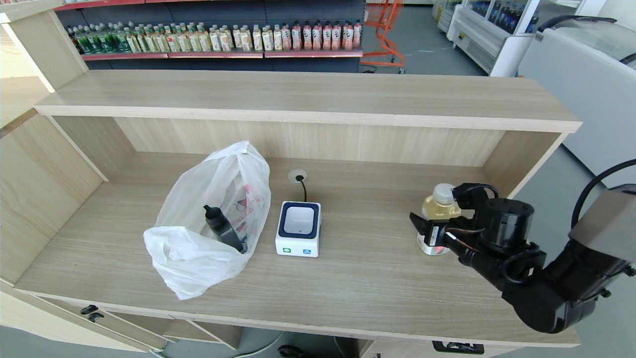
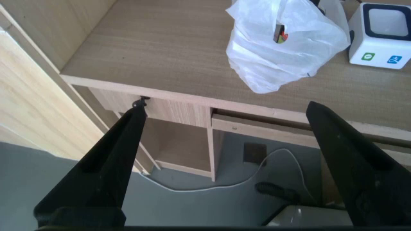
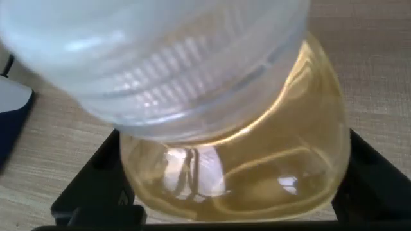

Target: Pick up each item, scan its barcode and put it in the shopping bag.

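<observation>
A clear bottle [image 1: 433, 213] of yellow drink with a white cap stands at the right of the wooden counter [image 1: 367, 283]. My right gripper [image 1: 440, 207] is around its body, one finger on each side, closing on the bottle [image 3: 244, 160]. The white shopping bag [image 1: 198, 248] sits at the left with its mouth up, and a dark bottle [image 1: 222, 228] stands inside it. Between bag and drink stands the white barcode scanner [image 1: 298, 228], window facing up. My left gripper [image 2: 226, 115] is open and holds nothing, in front of the counter's front edge, with the bag [image 2: 286, 42] and scanner [image 2: 382, 35] beyond it.
A raised wooden ledge [image 1: 308, 99] runs along the back of the counter, with side walls at both ends. The scanner's cable goes into a grommet [image 1: 297, 175] behind it. Drawers and an open cabinet [image 2: 180, 144] lie under the counter's front.
</observation>
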Tool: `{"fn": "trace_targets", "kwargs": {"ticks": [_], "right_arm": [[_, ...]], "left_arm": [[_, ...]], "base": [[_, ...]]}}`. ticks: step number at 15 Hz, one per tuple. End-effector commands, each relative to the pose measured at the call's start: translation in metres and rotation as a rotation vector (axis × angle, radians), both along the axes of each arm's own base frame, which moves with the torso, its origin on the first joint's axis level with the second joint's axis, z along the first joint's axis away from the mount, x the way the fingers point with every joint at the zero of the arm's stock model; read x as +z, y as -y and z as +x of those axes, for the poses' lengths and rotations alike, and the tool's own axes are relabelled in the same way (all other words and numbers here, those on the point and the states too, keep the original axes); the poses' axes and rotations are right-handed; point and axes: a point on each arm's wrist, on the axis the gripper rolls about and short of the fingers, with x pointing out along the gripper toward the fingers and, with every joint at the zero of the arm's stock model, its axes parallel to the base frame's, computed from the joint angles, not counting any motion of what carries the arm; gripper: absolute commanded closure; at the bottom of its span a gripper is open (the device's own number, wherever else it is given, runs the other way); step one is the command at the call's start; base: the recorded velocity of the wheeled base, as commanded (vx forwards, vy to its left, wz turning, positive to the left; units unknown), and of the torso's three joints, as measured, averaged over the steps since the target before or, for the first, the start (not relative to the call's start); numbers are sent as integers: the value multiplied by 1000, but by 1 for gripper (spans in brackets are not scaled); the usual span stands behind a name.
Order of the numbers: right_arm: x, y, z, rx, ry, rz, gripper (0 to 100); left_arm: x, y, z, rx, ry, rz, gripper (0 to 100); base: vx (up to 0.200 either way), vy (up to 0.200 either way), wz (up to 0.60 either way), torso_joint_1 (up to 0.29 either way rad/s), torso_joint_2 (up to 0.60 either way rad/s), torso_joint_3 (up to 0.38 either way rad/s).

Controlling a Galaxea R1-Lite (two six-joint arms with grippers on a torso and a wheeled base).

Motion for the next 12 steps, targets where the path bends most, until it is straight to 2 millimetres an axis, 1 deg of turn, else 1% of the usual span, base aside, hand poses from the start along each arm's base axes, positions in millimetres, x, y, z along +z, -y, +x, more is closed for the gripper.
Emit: {"fn": "trace_targets", "kwargs": {"ticks": [1, 4, 8, 9, 10, 11, 12], "right_arm": [[-4, -1, 2, 3, -5, -14, 100], [-1, -2, 7, 12, 23, -52, 100], [4, -3, 3, 84, 29, -53, 100], [13, -3, 1, 105, 51, -41, 100], [30, -3, -2, 155, 82, -8, 100], [57, -3, -10, 243, 108, 53, 100], [90, -1, -27, 420, 112, 158, 100]], "left_arm": [[0, 0, 0, 1, 0, 0, 0], [0, 0, 0, 1, 0, 0, 0], [0, 0, 0, 1, 0, 0, 0], [0, 0, 0, 1, -2, 0, 0], [0, 0, 0, 1, -2, 0, 0], [0, 0, 0, 1, 0, 0, 0], [0, 0, 0, 1, 0, 0, 0]], "base": [[0, 0, 0, 0, 0, 0], [0, 0, 0, 0, 0, 0], [0, 0, 0, 0, 0, 0], [0, 0, 0, 0, 0, 0], [0, 0, 0, 0, 0, 0], [0, 0, 0, 0, 0, 0], [0, 0, 0, 0, 0, 0]]}}
